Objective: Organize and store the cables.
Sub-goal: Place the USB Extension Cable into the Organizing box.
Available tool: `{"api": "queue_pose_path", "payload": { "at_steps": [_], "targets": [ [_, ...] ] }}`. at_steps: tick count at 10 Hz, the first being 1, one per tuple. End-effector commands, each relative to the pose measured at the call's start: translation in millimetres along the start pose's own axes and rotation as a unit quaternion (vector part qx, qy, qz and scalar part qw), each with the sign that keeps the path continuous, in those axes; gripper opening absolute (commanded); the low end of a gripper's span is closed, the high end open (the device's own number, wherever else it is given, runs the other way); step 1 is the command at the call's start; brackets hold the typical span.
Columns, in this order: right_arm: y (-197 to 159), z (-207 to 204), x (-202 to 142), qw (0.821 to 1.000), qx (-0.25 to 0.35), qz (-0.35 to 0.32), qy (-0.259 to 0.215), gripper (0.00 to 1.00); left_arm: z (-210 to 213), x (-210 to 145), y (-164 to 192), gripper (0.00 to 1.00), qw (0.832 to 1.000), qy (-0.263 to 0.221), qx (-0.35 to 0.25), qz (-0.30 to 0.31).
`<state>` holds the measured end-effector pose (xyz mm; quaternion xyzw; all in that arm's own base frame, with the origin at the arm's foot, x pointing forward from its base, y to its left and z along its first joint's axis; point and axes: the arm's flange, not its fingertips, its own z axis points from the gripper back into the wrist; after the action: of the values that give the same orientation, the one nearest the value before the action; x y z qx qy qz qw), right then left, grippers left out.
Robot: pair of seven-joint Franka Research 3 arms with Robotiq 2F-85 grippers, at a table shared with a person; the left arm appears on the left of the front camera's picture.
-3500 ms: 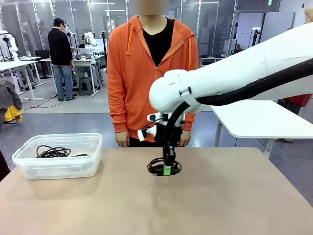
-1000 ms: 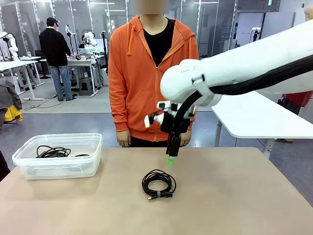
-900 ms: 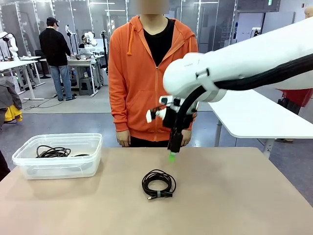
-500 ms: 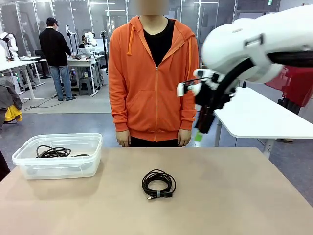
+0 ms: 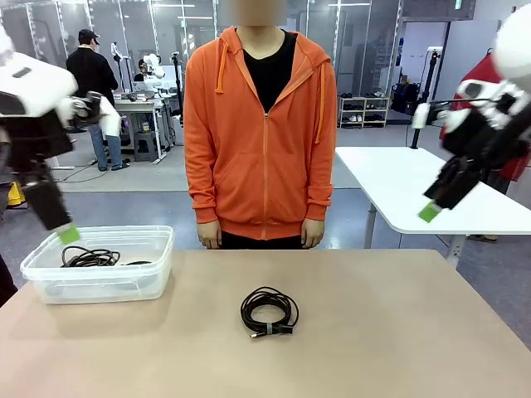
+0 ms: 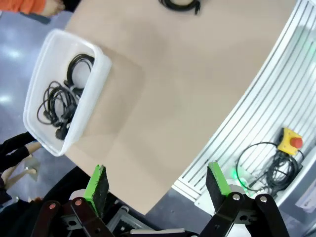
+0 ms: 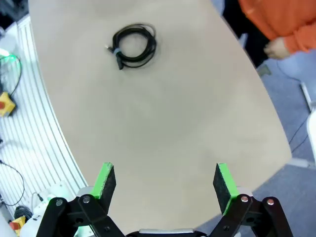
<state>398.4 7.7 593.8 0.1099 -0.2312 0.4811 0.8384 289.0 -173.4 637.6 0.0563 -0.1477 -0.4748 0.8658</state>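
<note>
One of the cables, a black coiled cable [image 5: 268, 311], lies alone on the tan table in front of the person; it also sits at the top edge of the left wrist view [image 6: 180, 4] and upper left in the right wrist view [image 7: 133, 45]. More coiled cables [image 5: 90, 258] [image 6: 61, 103] rest inside the clear plastic bin [image 5: 108, 286] [image 6: 92, 101]. My left gripper [image 5: 66, 234] [image 6: 157, 181] hangs open and empty above the bin's left end. Open and holding nothing, my right gripper [image 5: 429, 212] [image 7: 167, 181] is raised high off the table's right side.
A person in an orange hoodie [image 5: 259, 124] stands at the far edge, hands down; one hand [image 7: 279, 48] is in the right wrist view. A white table [image 5: 431, 199] stands behind at the right. On the ribbed metal surface by the robot's side sits a yellow emergency-stop box [image 6: 289, 140].
My right arm has swung up and away to the right from above the single coil. My left arm has come into view at the left, over the bin. The coil has moved nearer to me.
</note>
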Motion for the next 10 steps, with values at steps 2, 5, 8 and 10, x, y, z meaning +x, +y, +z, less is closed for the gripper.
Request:
{"api": "queue_pose_path", "payload": {
  "at_steps": [2, 5, 8, 10],
  "targets": [
    [22, 42, -45, 0.995, -0.044, -0.076, -0.043, 1.00, -25, 40, 0, 1.00, 0.998, -0.022, -0.002, -0.054],
    [28, 72, -76, 0.997, 0.001, -0.046, -0.055, 1.00, -53, 60, -2, 1.00, 0.990, -0.043, -0.038, -0.131],
    [23, 71, -82, 0.998, 0.018, -0.018, -0.053, 1.00, -85, 73, -4, 1.00, 0.986, -0.049, -0.046, -0.153],
    [29, 70, -84, 0.997, 0.014, -0.034, -0.061, 1.00, -86, 67, 0, 1.00, 0.989, -0.062, -0.045, -0.129]
  ]
}}
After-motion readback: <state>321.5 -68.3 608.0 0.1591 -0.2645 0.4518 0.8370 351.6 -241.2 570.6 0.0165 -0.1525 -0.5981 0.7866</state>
